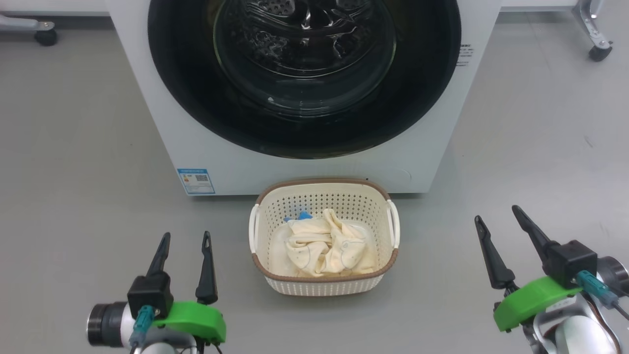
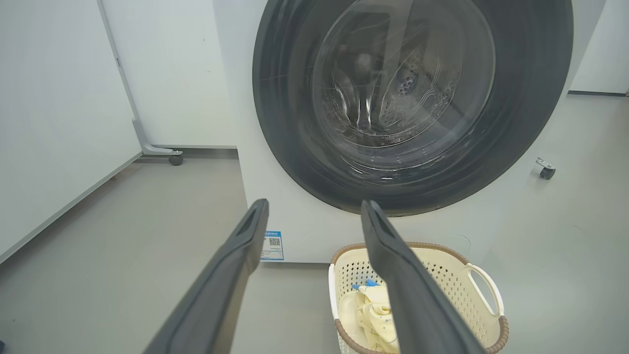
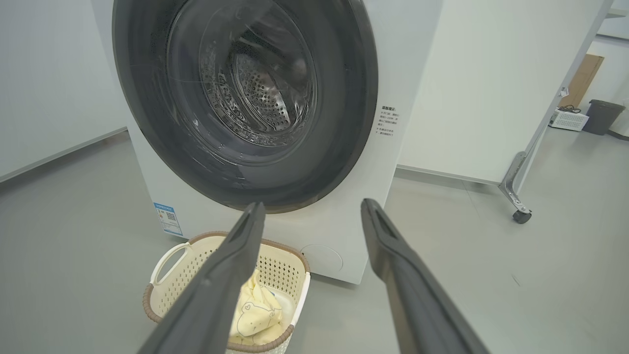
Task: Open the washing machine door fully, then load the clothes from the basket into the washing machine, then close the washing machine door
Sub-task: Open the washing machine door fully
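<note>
The white washing machine point(image 1: 162, 123) stands straight ahead, its round black-ringed glass door point(image 1: 304, 73) shut against the front; the steel drum shows through the glass. On the floor just before it sits the cream basket point(image 1: 324, 196) holding crumpled pale yellow clothes point(image 1: 324, 250) with a bit of blue trim. My left gripper point(image 1: 186, 238) hovers open at the lower left of the basket, nothing between its fingers. My right gripper point(image 1: 497, 215) is open at the lower right, also empty. Both wrist views look at the door point(image 2: 413, 98) point(image 3: 245, 93) and the basket point(image 2: 471, 275) point(image 3: 169, 265).
Grey floor point(image 1: 73, 172) spreads on both sides of the machine. A blue label point(image 1: 196, 181) is stuck on its lower front corner. Wheeled white partition panels stand to the left point(image 2: 175, 159) and right point(image 3: 521, 216). A dark bin point(image 3: 602, 115) sits far off at the right.
</note>
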You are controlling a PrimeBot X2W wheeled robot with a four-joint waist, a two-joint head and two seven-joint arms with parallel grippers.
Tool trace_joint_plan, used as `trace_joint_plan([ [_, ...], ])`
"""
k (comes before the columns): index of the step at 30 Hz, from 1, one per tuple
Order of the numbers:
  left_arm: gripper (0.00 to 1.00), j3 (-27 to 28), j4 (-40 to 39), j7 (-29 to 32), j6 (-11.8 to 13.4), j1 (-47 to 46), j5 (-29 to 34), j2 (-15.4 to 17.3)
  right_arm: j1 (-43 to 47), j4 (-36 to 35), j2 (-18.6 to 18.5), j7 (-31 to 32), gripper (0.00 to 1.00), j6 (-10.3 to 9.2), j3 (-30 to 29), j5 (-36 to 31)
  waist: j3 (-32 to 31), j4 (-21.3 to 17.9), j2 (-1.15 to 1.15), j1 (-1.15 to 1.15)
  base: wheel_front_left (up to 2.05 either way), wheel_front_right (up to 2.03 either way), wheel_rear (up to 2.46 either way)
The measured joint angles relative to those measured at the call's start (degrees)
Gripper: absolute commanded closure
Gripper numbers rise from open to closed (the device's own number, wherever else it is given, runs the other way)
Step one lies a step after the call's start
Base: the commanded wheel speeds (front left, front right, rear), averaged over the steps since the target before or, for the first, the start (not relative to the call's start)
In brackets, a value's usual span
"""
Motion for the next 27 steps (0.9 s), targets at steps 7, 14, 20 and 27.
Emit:
trace_joint_plan([
  [7, 0.0, -0.1, -0.1, 0.0, 0.0, 0.0, 0.4, -0.1, 0.0, 0.1, 0.0, -0.4, 0.0, 0.0, -0.4, 0.2, -0.1, -0.3, 0.0, 0.0, 1.23, 1.23, -2.46],
  [14, 0.0, -0.1, -0.2, 0.0, 0.0, 0.0, 0.4, -0.1, 0.0, 0.1, 0.0, -0.4, 0.0, 0.0, -0.4, 0.5, 0.1, -0.7, 0.0, 0.0, 1.23, 1.23, -2.46],
  [20, 0.0, -0.1, -0.2, 0.0, 0.0, -0.3, 0.4, -0.1, 0.0, 0.1, 0.0, -0.4, 0.0, 0.0, -0.5, 0.5, 0.1, -0.9, 0.0, 0.0, 1.23, 1.23, -2.46],
  [27, 0.0, -0.1, -1.3, 0.0, -0.5, -0.3, 0.4, -0.5, 0.0, 0.1, -0.4, -0.5, 0.0, 0.0, -1.2, 0.5, 0.0, -1.1, 0.0, 0.0, 0.94, 0.94, -1.87],
])
